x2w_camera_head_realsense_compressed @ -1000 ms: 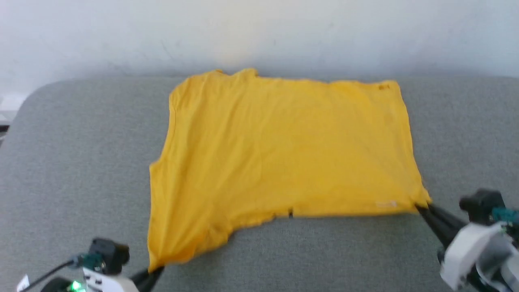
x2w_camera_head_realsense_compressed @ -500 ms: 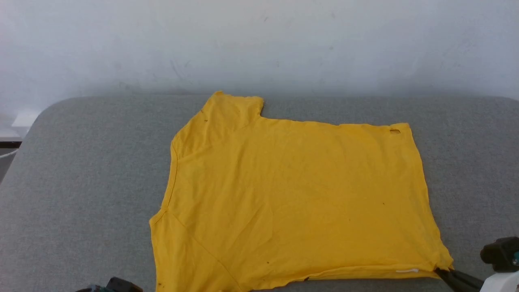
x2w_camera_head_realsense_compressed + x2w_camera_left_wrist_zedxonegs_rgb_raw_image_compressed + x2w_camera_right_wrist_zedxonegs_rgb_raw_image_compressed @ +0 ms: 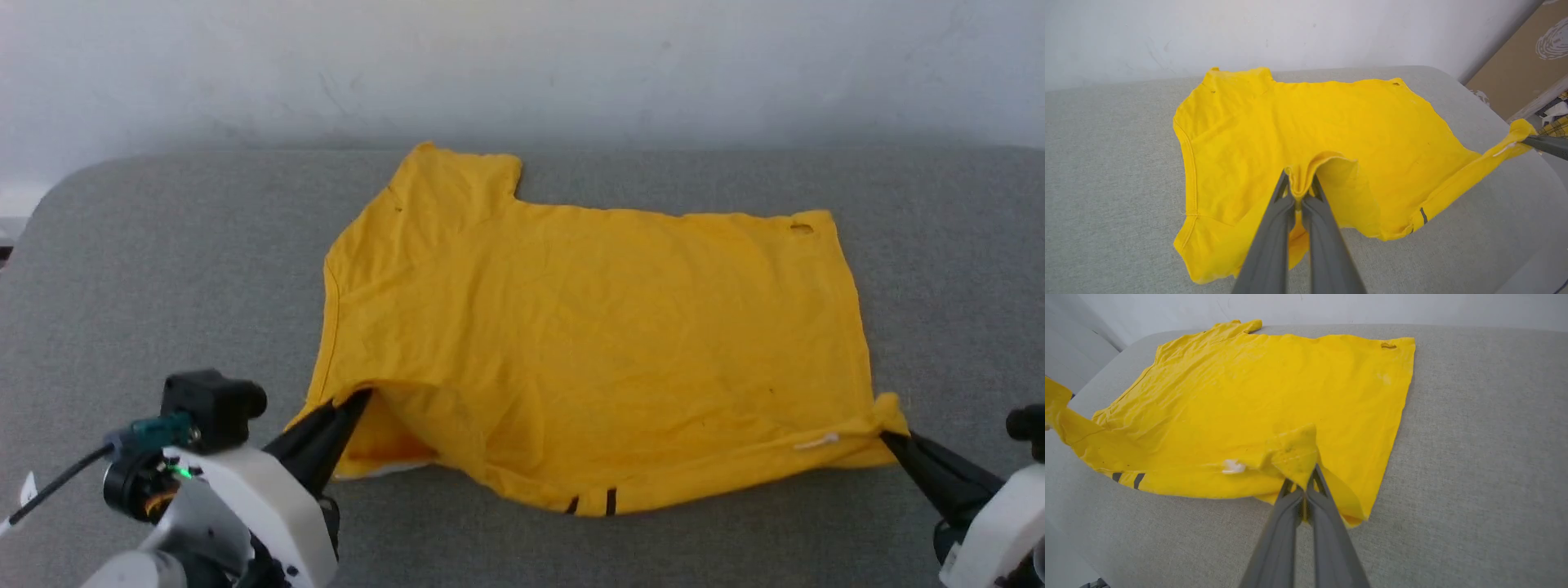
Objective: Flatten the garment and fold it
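1. Has hoisted the near-left corner of the garment [image 3: 588, 327] off the tabletop [image 3: 163, 269] since half a second ago, drawing it inward with the left pincer [image 3: 362, 397] and opening a hollow under the hem; head camera shifted too, so nothing more claimed.
2. Clenches cloth on both sides: left pincer pinching a bunched pleat at 8 o'clock of the shirt, right pincer [image 3: 890, 437] clamped on the near-right corner at 4 o'clock, just beside a white tag [image 3: 816, 442].
3. Lies plain side up across the middle of the grey tabletop, one sleeve [image 3: 461, 188] at 11 o'clock; sags at 6 o'clock between the two grips, showing two black stripes [image 3: 592, 504] from the underside.
4. Looks largely flattened: far half resting flat, lightly creased.
5. Seems barely started on folding. Left to do, by this judgement: carry the near edge toward 12 o'clock, lay it down, let go, then fold the rest.
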